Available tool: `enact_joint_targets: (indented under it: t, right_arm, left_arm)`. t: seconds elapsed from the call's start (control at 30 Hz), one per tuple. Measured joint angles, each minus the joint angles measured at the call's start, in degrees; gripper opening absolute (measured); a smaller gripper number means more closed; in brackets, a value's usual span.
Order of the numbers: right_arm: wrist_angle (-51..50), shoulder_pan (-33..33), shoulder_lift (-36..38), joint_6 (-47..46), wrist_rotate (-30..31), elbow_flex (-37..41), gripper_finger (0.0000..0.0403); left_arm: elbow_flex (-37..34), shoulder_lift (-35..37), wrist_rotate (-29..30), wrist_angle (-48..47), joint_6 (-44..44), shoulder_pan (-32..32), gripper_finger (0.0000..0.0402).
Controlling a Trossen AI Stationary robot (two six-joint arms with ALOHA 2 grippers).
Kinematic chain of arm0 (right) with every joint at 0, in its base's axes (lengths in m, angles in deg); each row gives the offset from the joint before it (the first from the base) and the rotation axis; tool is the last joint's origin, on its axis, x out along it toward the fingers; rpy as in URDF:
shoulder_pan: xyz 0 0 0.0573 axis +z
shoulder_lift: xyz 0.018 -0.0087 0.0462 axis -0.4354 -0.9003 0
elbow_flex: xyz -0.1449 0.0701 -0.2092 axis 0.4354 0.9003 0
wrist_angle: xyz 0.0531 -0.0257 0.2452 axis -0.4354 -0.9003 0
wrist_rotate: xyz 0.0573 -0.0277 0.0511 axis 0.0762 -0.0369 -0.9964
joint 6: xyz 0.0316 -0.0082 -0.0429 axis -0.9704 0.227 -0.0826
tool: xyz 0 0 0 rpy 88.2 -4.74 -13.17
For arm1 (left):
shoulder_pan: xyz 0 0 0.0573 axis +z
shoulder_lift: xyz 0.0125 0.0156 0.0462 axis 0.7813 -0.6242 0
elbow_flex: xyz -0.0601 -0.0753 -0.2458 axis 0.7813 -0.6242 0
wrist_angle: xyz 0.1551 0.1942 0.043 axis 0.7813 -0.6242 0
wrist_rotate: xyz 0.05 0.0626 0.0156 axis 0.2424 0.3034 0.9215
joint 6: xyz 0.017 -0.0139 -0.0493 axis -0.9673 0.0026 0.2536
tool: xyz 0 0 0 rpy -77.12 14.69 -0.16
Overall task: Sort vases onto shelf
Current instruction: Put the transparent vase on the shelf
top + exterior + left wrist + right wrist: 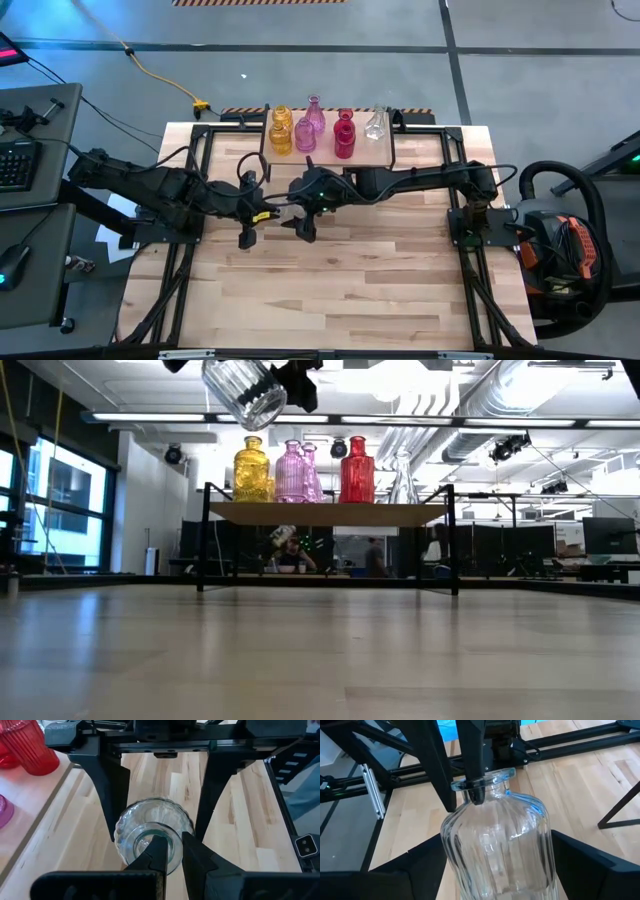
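Observation:
A clear ribbed glass vase (245, 392) hangs tilted in the air above the table's middle (277, 206). My left gripper (172, 845), reaching in from the table's left (262, 208), is shut on the vase's mouth. My right gripper (495, 865), reaching in from the right (292, 208), is open. Its fingers (107, 795) stand on either side of the vase's belly (495, 840), very close to it. I cannot tell whether they touch it. Behind, the shelf (378, 152) carries several vases: yellow (252, 468), pink (290, 470), red (357, 468) and clear (403, 475). My left gripper holds the clear vase by the rim of its mouth (181, 840), one finger inside the opening (157, 850) and one outside (195, 855). The fingers slant down from the table's left, along the vase's length. The vase is lifted clear and tilted, base away from this gripper.
The shelf stands at the table's far edge on thin black legs (207, 535). Black frame rails (195, 180) run along the table's left and right sides. Bare wooden tabletop (330, 290) lies on the near side of both arms.

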Motion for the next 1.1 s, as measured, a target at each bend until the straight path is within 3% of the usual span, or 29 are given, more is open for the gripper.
enact_joint_targets:
  t: [0.2,0.67,0.9,1.1]
  right_arm:
    - [-0.1,0.0,0.0,0.2,-0.4,0.0,0.0257]
    - [-0.3,0.0,0.0,-3.2,-0.1,0.0,0.0254]
    - [-0.3,0.2,0.0,-5.9,-0.5,0.0,0.025]
    - [-0.5,0.6,0.0,-7.3,1.0,0.0,0.025]
  left_arm:
    - [0.0,0.0,-0.2,-0.2,0.2,0.0,0.0023]
    - [0.0,0.0,-0.4,0.1,0.8,1.9,0.0051]
    - [0.0,0.0,-8.6,0.9,0.8,4.2,0.0087]
    - [0.0,0.1,-10.3,0.9,0.8,5.9,0.0122]
